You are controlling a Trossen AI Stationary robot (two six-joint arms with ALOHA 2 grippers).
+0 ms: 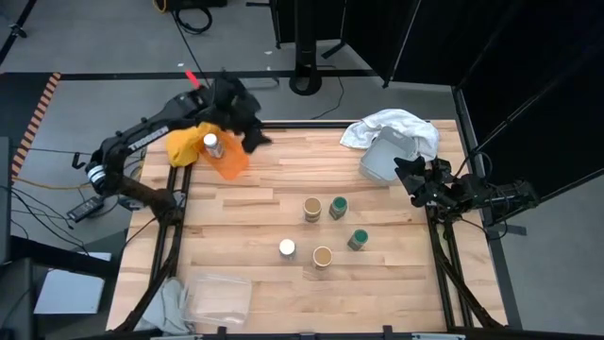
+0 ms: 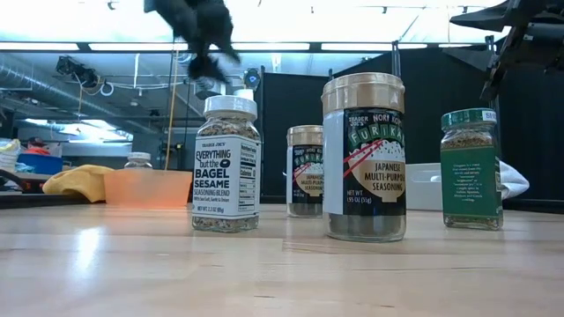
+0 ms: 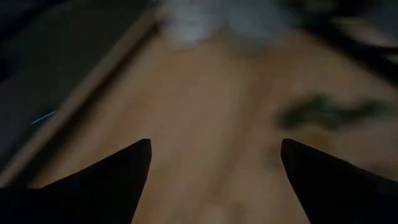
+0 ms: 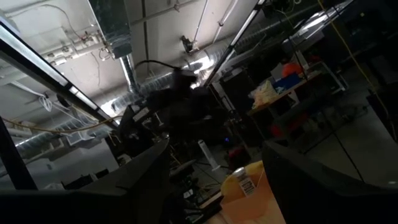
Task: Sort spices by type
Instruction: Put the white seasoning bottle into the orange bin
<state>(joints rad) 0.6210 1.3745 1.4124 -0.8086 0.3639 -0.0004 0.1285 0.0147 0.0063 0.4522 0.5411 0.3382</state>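
Observation:
Five spice jars stand upright on the table: a tan-lidded one (image 1: 312, 209) beside a green-lidded one (image 1: 338, 207), a second green one (image 1: 358, 239), a white-lidded one (image 1: 287, 248) and a second tan one (image 1: 322, 256). Another white-lidded jar (image 1: 213, 144) stands in the orange tray (image 1: 229, 162) at the far left. My left gripper (image 1: 255, 138) hangs open in the air just right of that tray, holding nothing. My right gripper (image 1: 409, 176) is open at the table's right edge, beside the grey tray. The low view shows the white jar (image 2: 226, 163) and a tan jar (image 2: 364, 158) nearest.
A grey tray (image 1: 382, 162) sits at the far right with a white cloth (image 1: 392, 126) behind it. A yellow cloth (image 1: 184, 142) lies by the orange tray. A clear plastic tray (image 1: 219, 295) sits at the near left corner. Bare wood lies between the jars and the trays.

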